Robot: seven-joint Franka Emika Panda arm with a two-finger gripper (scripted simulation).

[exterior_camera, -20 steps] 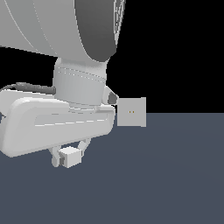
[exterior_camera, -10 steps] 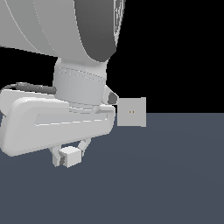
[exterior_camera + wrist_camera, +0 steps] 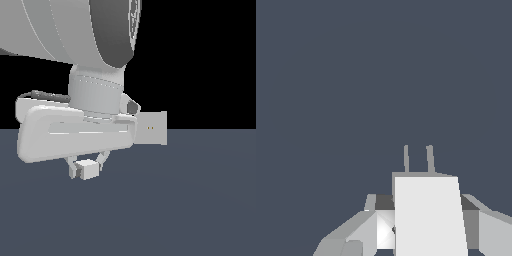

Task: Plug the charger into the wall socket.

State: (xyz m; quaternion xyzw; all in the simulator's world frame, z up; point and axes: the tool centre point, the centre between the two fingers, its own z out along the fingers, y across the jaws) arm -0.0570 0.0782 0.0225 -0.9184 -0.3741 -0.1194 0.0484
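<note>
The claw (image 3: 87, 168) points down — fingers closed on the charger (image 3: 88, 169).

There is one charger (image 3: 88, 169), with two prongs (image 3: 418, 159) on it. There is one wall socket (image 3: 152, 128), with two small holes. One hand (image 3: 86, 168) is there.

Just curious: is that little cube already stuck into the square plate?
No, the charger hangs in the gripper, clearly apart from the wall socket.
</note>
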